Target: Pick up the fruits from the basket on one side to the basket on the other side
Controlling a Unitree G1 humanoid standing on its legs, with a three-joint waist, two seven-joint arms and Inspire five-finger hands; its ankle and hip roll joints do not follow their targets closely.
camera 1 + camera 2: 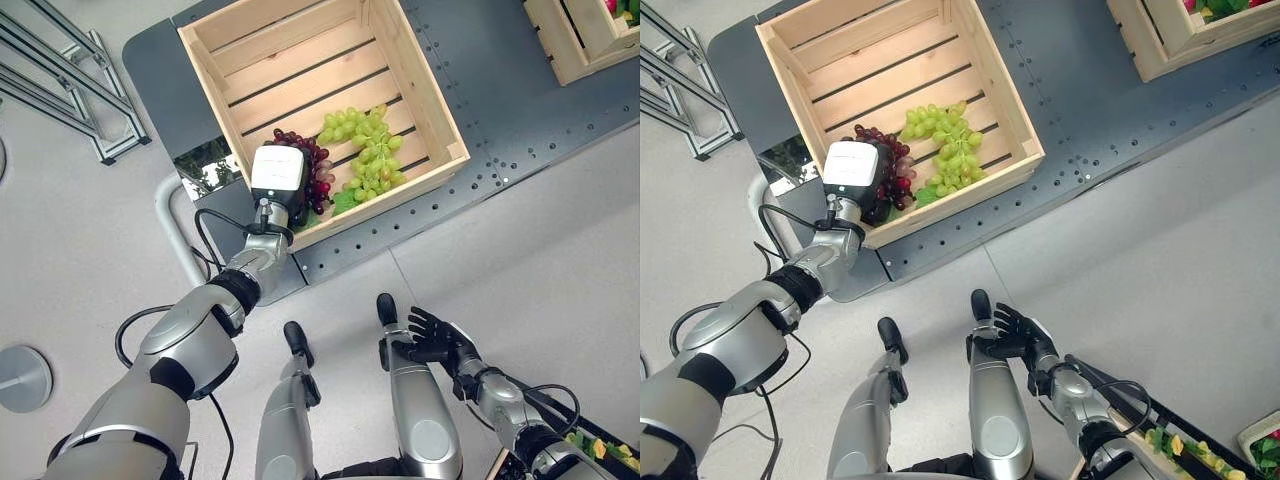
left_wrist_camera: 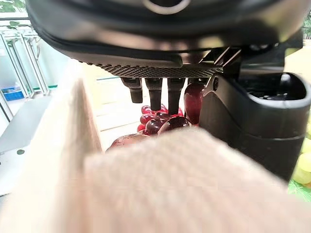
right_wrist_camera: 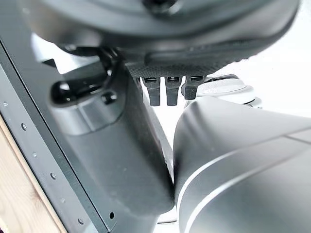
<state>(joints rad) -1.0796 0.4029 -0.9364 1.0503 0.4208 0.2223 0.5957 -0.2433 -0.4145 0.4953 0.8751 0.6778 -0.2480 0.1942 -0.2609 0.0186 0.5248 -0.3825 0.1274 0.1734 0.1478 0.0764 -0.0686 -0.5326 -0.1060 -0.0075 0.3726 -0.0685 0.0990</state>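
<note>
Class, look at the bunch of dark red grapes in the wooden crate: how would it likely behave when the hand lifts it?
The bunch of dark red grapes is a loose cluster of round berries, so it would probably sag and swing rather than stay stiff. Its glossy skins look smooth, so fingers may slip. The left hand sits over it, inside the slatted wooden crate.

Open from above: wooden crate point(image 1: 300, 60), far half bare slats, free to reach down into. Near corner crowded by red grapes point(image 1: 305, 160) and green grapes point(image 1: 365, 150), touching each other, hard against the near wall. Left robot hand point(image 1: 278, 180) over that wall, above the red bunch. Wide bare strip of dark desk point(image 1: 490, 90) between this crate and second crate point(image 1: 580, 35). Right robot hand point(image 1: 432, 335) low, fingers spread, well apart from both crates
</note>
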